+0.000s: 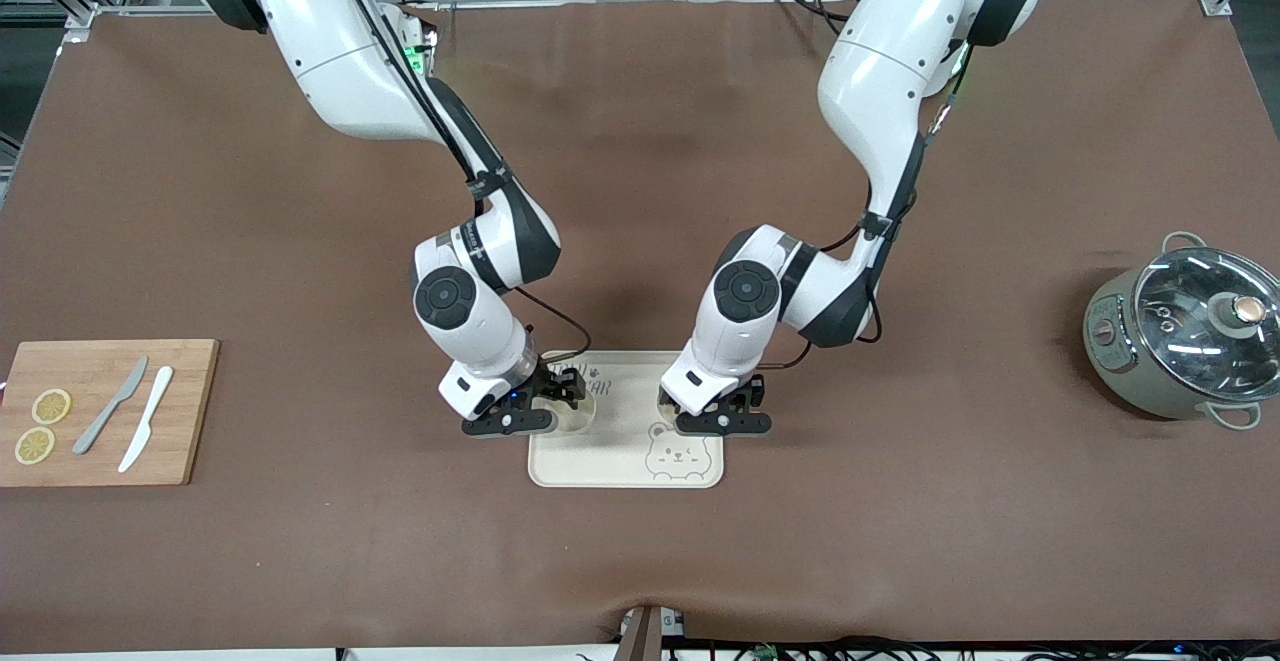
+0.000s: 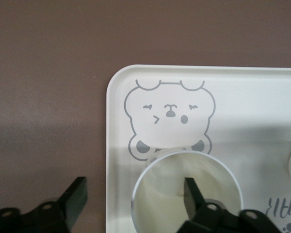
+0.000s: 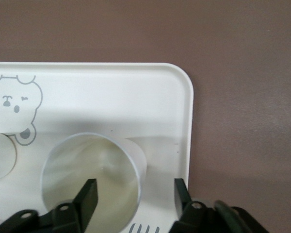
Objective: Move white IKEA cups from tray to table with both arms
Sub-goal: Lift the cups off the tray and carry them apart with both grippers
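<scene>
I am looking at a wide brown matte table cover (image 1: 640, 191), mostly bare between the arms' bases and the tray. Toward the right arm's end a wooden cutting board (image 1: 190, 411) is carrying two lemon slices (image 1: 42, 426), a grey knife (image 1: 110, 419) and a white knife (image 1: 146, 432); toward the left arm's end a metal pot with a glass lid (image 1: 1185, 341) is sitting well apart from everything.

Both arms are reaching down over the cream, round-cornered bear-printed tray (image 1: 625, 471). The left gripper (image 2: 131, 194) is hanging spread open astride the wall of one white IKEA cup (image 2: 157, 170): one finger is inside the smooth round rim, the other outside over the table past the tray's raised edge, neither pressing the wall. That cup is standing on the tray just beside the bear's ears.

The right gripper (image 3: 133, 194) is likewise spread, one finger inside the second white cup (image 3: 63, 165), the other over the tray floor near its rim. This cup is standing upright close to the tray's corner.
</scene>
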Robot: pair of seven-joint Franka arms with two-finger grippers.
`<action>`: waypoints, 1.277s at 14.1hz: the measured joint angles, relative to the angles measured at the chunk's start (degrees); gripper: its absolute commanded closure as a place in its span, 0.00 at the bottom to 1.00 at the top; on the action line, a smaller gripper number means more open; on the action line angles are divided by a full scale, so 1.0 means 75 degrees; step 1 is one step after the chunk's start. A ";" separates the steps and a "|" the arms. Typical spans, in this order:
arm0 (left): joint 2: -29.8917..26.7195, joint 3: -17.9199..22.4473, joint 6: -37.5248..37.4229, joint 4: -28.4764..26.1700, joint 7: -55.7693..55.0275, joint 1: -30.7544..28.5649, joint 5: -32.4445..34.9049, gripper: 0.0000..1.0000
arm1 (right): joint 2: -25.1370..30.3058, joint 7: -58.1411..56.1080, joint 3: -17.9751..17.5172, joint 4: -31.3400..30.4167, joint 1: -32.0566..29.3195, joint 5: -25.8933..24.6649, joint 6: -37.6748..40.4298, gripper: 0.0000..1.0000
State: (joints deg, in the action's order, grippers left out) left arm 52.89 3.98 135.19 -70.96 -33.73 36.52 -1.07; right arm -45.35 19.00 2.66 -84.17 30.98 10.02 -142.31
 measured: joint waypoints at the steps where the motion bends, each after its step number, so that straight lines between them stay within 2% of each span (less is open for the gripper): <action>1: 0.0000 0.0000 0.0000 0.0000 0.0000 0.0017 0.0000 1.00 | 0.0000 0.0013 0.0000 0.0006 0.0040 0.0000 0.0000 0.87; 2: 0.0000 0.0000 0.0000 0.0000 -0.0005 0.0030 0.0000 1.00 | 0.0000 0.0024 0.0000 0.0015 0.0067 0.0000 0.0000 1.00; 8: 0.0001 0.0000 0.0000 -0.0006 -0.0013 0.0035 0.0000 1.00 | -0.0001 0.0031 0.0083 0.0099 0.0070 -0.0002 0.0003 1.00; 13: -0.0187 0.0013 -0.0060 -0.0102 -0.0068 -0.0011 0.0000 1.00 | 0.0020 -0.0353 0.0231 0.0587 -0.0282 -0.0106 0.0424 1.00; 15: -0.0745 0.0019 -0.0112 -0.0707 -0.0068 -0.0067 0.0000 1.00 | 0.0032 -0.1006 0.0244 0.0739 -0.0630 -0.0135 0.0772 1.00; 18: -0.2031 0.0049 -0.0091 -0.2284 0.0234 -0.0164 0.0000 1.00 | 0.0120 -0.2169 0.0258 0.0816 -0.1234 -0.0138 0.1238 1.00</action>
State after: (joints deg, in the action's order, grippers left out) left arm 37.65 4.35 134.51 -88.09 -31.97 35.29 -1.07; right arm -44.45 2.74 4.59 -78.05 21.72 8.98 -133.02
